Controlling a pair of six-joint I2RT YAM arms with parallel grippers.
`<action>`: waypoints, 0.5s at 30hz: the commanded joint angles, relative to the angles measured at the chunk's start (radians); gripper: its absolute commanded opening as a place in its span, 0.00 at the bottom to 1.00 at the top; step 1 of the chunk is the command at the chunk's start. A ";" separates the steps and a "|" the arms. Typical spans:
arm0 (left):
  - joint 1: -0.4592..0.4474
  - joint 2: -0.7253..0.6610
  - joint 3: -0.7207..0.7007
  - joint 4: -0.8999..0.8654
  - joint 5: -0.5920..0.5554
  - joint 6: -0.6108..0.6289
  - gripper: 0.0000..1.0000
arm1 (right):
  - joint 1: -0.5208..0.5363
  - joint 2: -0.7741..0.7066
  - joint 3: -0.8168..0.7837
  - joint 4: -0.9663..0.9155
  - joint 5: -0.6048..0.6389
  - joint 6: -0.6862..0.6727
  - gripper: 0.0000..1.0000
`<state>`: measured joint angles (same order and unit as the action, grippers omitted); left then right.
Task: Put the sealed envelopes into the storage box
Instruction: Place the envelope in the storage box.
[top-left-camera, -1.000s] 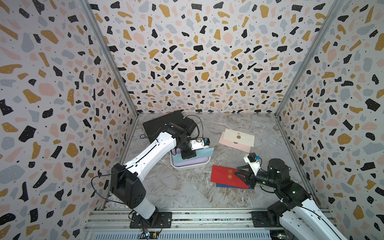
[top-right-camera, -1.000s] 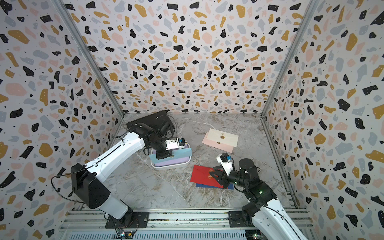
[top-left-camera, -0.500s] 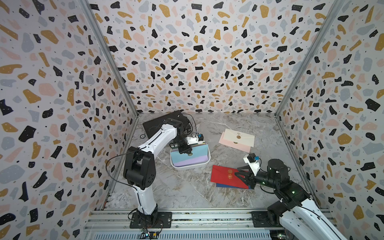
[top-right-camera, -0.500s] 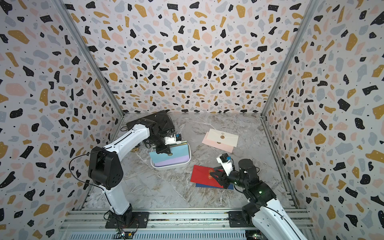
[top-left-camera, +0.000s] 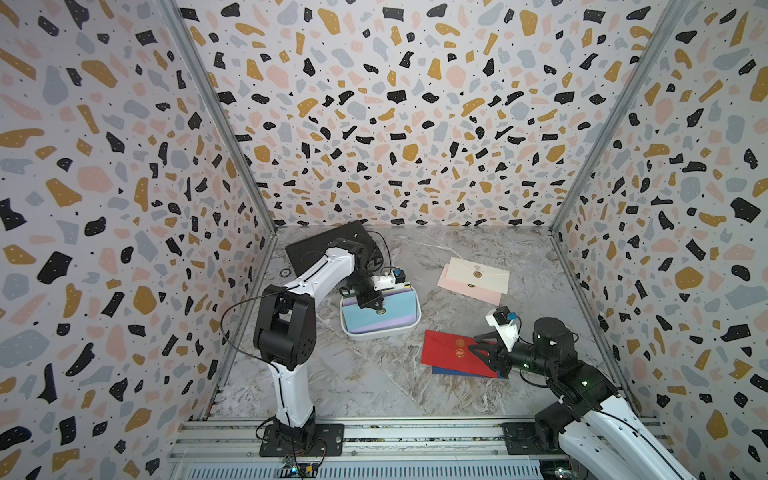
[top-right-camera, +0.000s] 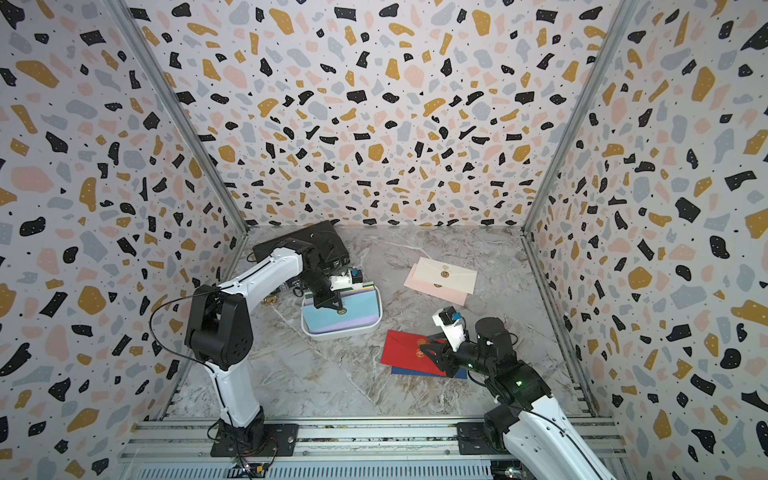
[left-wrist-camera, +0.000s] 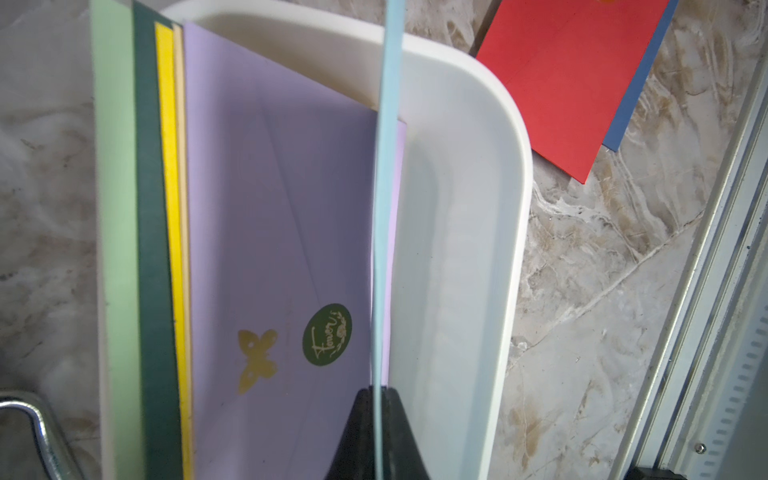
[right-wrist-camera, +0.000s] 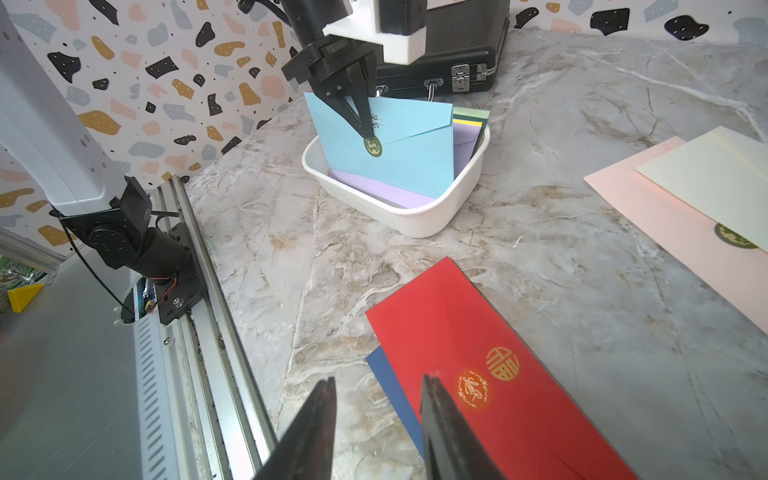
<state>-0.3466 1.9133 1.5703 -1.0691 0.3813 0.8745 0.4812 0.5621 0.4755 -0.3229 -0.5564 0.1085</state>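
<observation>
The white storage box (top-left-camera: 382, 336) (top-right-camera: 340, 336) (left-wrist-camera: 478, 208) (right-wrist-camera: 399, 220) holds a lilac envelope (left-wrist-camera: 282, 208) leaning at a slant, with light green (left-wrist-camera: 116, 208), dark green (left-wrist-camera: 151, 208) and yellow (left-wrist-camera: 170, 208) envelopes at its far side. My left gripper (top-left-camera: 376, 305) (top-right-camera: 338, 308) (left-wrist-camera: 380, 390) (right-wrist-camera: 368, 133) is shut on a light blue envelope (top-left-camera: 395, 307) (right-wrist-camera: 407, 153), which stands tilted inside the box. My right gripper (top-left-camera: 473, 349) (top-right-camera: 428, 351) (right-wrist-camera: 379, 380) is open and empty, at the edge of a red envelope (top-left-camera: 449, 353) (right-wrist-camera: 498, 374) that lies on a navy one (top-left-camera: 457, 372) (right-wrist-camera: 390, 386).
A cream envelope (top-left-camera: 478, 274) (right-wrist-camera: 715, 187) overlaps a pink one (top-left-camera: 469, 291) (right-wrist-camera: 665, 224) at the back right. A black briefcase (top-left-camera: 328, 245) (right-wrist-camera: 457, 54) lies behind the box by the left wall. The metal rail (top-left-camera: 374, 436) runs along the front edge.
The left arm has folded back and brought the light blue envelope down into the box. The right arm has not moved.
</observation>
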 joint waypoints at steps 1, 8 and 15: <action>0.011 -0.011 0.015 -0.001 -0.021 -0.016 0.35 | 0.004 0.003 0.004 0.001 0.000 0.008 0.40; 0.010 -0.116 0.047 0.061 -0.092 -0.120 0.41 | 0.005 0.016 0.008 -0.003 0.025 0.018 0.40; 0.010 -0.423 -0.113 0.341 -0.110 -0.316 0.70 | 0.004 0.023 0.016 -0.036 0.179 0.101 0.40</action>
<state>-0.3420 1.6085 1.5177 -0.8692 0.2756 0.6682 0.4824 0.5819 0.4755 -0.3382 -0.4606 0.1612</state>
